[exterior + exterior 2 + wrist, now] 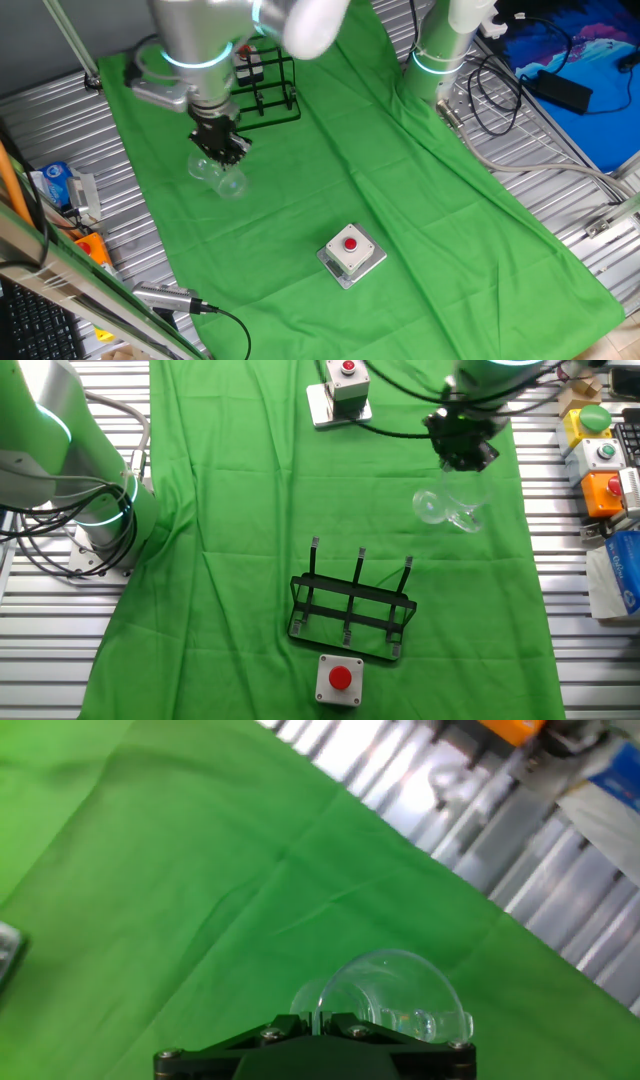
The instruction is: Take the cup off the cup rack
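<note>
My gripper (pixel 462 452) is clenched on the cup (pixel 448 508), holding it above the green cloth (pixel 240 510), well apart from the cup rack (pixel 352 610). Removal looks done; only set-down remains.

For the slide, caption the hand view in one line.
Black two-finger gripper holding the small clear glass cup tilted above the green cloth.

- A green cloth (pixel 330 200) covers the middle of a ribbed metal table (pixel 575 620).
- Bare metal slats show on both sides of the cloth.
- Black cables (pixel 500 95) lie beside the cloth's edge.
</note>
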Controlling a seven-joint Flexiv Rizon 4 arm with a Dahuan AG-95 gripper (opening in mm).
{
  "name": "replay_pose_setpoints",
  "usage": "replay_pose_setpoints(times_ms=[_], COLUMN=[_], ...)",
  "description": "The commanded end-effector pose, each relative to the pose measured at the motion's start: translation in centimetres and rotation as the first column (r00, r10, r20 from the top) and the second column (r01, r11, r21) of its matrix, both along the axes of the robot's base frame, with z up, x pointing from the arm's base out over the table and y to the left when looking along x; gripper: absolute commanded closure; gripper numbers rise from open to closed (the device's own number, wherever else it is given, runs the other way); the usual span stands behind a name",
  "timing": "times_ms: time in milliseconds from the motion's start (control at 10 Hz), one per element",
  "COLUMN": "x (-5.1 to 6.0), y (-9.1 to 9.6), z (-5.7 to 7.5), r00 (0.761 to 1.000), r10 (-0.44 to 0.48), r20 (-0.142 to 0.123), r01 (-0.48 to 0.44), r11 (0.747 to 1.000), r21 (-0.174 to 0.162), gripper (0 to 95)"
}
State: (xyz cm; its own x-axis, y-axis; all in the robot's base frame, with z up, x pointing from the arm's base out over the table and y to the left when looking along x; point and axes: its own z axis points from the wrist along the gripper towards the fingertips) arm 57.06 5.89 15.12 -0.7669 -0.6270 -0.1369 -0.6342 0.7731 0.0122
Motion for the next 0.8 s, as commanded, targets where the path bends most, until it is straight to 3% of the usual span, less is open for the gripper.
replay_pose_setpoints(times_ms=[100,600,800], x=[-0.1,-0.1,0.1], y=[0.9,2.8,3.4], z=[-0.6,-2.1,-2.5], r00=[0.99,0.986,0.985], r10=[-0.14,-0.169,-0.173], r20=[-0.019,0.003,0.024], r01=[0.14,0.169,0.174], r11=[0.99,0.986,0.985], r21=[-0.006,0.002,-0.022], gripper=[95.0,95.0,95.0])
